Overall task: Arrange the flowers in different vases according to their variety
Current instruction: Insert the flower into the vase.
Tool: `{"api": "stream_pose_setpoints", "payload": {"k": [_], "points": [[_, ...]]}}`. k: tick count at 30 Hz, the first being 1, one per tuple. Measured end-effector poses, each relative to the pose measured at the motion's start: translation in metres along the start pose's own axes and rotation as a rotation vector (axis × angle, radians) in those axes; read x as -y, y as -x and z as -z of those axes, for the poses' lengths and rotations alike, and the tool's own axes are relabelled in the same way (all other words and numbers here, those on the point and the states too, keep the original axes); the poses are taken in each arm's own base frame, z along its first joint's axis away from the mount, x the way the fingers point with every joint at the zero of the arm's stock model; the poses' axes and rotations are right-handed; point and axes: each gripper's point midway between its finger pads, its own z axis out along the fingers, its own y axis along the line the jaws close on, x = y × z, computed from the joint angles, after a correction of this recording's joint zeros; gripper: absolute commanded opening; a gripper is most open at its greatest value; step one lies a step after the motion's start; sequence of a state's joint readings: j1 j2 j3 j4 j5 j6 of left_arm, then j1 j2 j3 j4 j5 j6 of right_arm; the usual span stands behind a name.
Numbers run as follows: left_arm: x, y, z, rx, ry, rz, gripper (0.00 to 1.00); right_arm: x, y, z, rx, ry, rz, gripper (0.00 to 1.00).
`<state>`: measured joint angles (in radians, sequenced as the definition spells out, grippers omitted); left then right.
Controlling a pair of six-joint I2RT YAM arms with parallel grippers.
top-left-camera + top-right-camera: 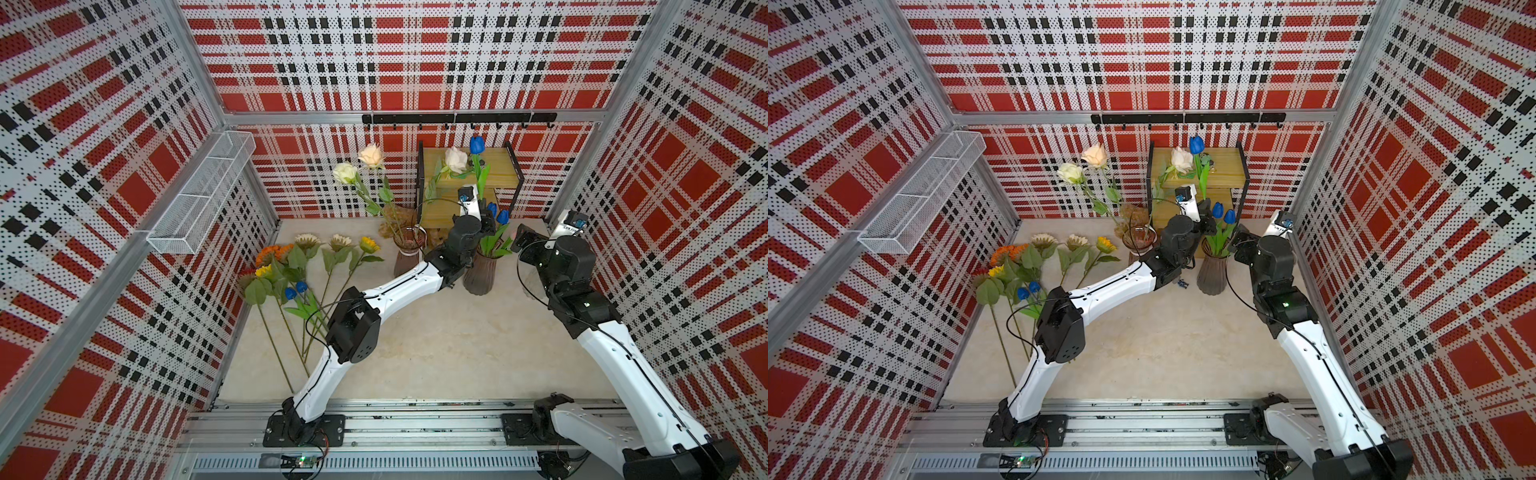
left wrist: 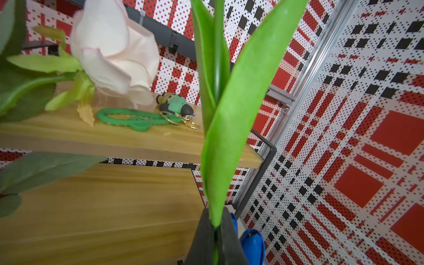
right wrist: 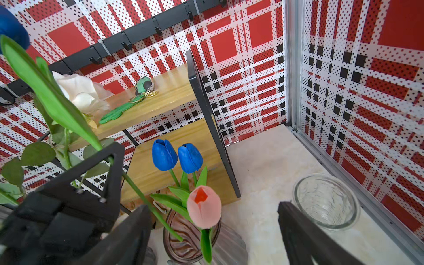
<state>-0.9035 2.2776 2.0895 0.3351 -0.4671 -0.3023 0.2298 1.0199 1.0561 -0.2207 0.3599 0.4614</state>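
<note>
Blue tulip (image 1: 477, 144), pinched mid-stem by the left gripper (image 2: 215, 226), stands near upright, bloom toward 12 o'clock, foot just above the purple vase (image 1: 480, 278); right gripper (image 3: 212, 210), fingers spread, stands at the vase's 3 o'clock.

Sunflowers (image 1: 306, 241), loose blue tulips (image 1: 291, 293): lying on tabletop.
Roses (image 1: 345, 172): upright in purple vase (image 1: 407, 259).
Blue and pink tulips (image 3: 190, 158): in second purple vase (image 1: 482, 278).
Single blue tulip (image 1: 477, 144): clamped in left gripper (image 2: 215, 231).
Clear vase (image 3: 330, 206): upright.

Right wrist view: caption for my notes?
Left fingers pinch a blue tulip above the purple tulip vase; right fingers open near the clear vase.
</note>
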Motion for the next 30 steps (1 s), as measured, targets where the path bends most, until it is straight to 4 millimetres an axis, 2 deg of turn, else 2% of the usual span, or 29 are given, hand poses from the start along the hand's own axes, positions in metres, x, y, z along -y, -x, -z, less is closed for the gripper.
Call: {"api": "stream_pose_setpoints", "payload": {"k": [4, 12, 23, 24, 25, 27, 30], "points": [[0.004, -0.006, 0.0, 0.011, -0.008, 0.003, 0.0, 0.001, 0.003, 0.002, -0.002, -0.005, 0.009, 0.92], [0.021, 0.0, 0.009, 0.073, -0.024, -0.016, 0.0, -0.001, 0.012, 0.008, 0.015, 0.001, 0.017, 0.92], [0.009, -0.036, 0.009, 0.022, -0.004, -0.049, 0.0, 0.003, 0.009, 0.011, 0.0, -0.013, 0.028, 0.92], [0.007, -0.039, 0.009, 0.017, -0.002, -0.052, 0.1, 0.003, 0.009, 0.011, 0.0, -0.013, 0.028, 0.92], [0.006, -0.041, 0.009, 0.012, 0.0, -0.055, 0.25, 0.003, 0.009, 0.012, 0.0, -0.014, 0.028, 0.92], [0.003, -0.047, 0.009, 0.003, 0.006, -0.061, 0.41, 0.004, 0.01, 0.012, 0.002, -0.016, 0.028, 0.92], [-0.001, -0.055, 0.011, -0.012, 0.011, -0.073, 0.51, 0.004, 0.011, 0.014, 0.005, -0.015, 0.026, 0.92]]}}
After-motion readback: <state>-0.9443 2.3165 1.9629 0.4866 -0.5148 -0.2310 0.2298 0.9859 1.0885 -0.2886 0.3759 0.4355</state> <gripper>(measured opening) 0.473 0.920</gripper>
